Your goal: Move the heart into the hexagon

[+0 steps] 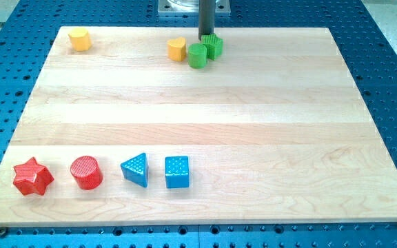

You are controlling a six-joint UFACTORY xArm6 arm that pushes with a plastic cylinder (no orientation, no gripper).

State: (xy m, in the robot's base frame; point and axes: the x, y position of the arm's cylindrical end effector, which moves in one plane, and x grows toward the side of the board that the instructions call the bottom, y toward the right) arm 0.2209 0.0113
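The yellow heart (177, 49) lies near the board's top edge, a little left of centre. The yellow hexagon (80, 39) lies at the top left corner, well apart from the heart. My tip (206, 38) is at the top edge, to the right of the heart, directly behind a green round block (197, 56) and a green ridged block (214, 47). The green round block sits between my tip and the heart, close to the heart's right side. I cannot tell whether the tip touches the green blocks.
Along the view's bottom left stand a red star (33, 176), a red cylinder (87, 172), a blue triangle (136, 169) and a blue cube (177, 171). The wooden board (253, 124) rests on a blue perforated table.
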